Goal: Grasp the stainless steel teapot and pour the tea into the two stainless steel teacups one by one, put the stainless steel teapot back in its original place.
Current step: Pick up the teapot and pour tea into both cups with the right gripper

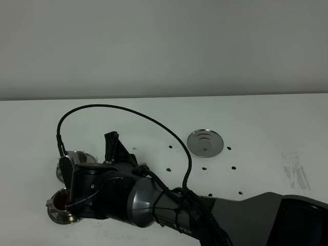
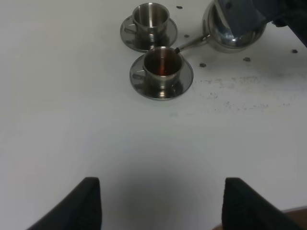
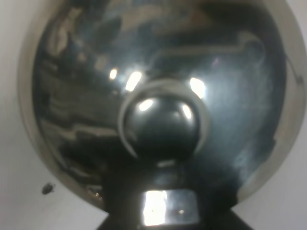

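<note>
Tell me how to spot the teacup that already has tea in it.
On the white table, find the shiny teapot at the left side. The filled teacup stands on a saucer at its spout tip. Unlike the empty teacup beside it, it holds dark reddish tea.

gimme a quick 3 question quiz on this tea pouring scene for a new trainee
1. True or false: the teapot is standing on the round steel disc.
2. Which cup has tea in it? A: the cup by the teapot's spout. B: the other cup. C: both.
3. Fill in: the left gripper is ___, with nothing between its fingers.

Key: 1 false, it is off the disc, over by the cups. 2 A. 3 open.
</note>
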`<action>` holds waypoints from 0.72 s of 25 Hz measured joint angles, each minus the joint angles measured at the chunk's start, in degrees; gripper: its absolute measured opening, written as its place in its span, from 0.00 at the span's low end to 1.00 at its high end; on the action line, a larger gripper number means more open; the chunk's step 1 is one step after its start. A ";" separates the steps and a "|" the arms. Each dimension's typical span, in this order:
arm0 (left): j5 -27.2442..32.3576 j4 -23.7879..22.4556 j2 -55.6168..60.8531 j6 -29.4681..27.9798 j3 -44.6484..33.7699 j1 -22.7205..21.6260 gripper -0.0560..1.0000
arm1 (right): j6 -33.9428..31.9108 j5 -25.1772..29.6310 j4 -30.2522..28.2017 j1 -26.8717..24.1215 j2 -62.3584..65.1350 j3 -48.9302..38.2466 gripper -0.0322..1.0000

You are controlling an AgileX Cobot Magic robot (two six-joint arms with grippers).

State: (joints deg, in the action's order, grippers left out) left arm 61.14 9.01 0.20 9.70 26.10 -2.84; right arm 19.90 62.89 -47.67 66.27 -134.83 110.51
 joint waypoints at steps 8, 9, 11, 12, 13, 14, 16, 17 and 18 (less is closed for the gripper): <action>0.00 0.00 0.00 0.00 0.00 0.00 0.57 | 0.00 0.00 0.00 0.04 0.00 0.00 0.20; 0.00 0.00 0.00 0.00 0.00 0.00 0.57 | 0.00 0.00 0.00 0.04 0.00 0.00 0.20; 0.00 0.00 0.00 0.00 0.00 0.00 0.57 | 0.00 0.00 0.00 0.04 0.00 0.00 0.20; 0.00 0.00 0.00 0.00 0.00 0.00 0.57 | 0.00 0.00 0.00 0.04 0.00 0.00 0.20; 0.00 0.00 0.00 0.00 0.00 0.00 0.57 | 0.02 0.00 0.00 0.04 0.00 0.00 0.20; 0.00 0.00 0.00 0.00 0.00 0.00 0.57 | 0.02 0.00 0.00 0.04 0.00 0.00 0.20; 0.00 0.00 0.00 0.00 0.00 0.00 0.57 | 0.02 0.00 0.00 0.04 0.00 0.00 0.20; 0.00 0.00 0.00 0.00 0.00 0.00 0.57 | 0.02 0.00 0.00 0.04 0.00 0.00 0.20; 0.00 0.00 0.00 0.00 0.00 0.00 0.57 | 0.02 0.00 0.00 0.04 0.00 0.00 0.20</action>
State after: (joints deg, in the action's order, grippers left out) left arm 61.14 9.01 0.20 9.70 26.10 -2.84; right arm 19.92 62.89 -47.67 66.32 -134.83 110.51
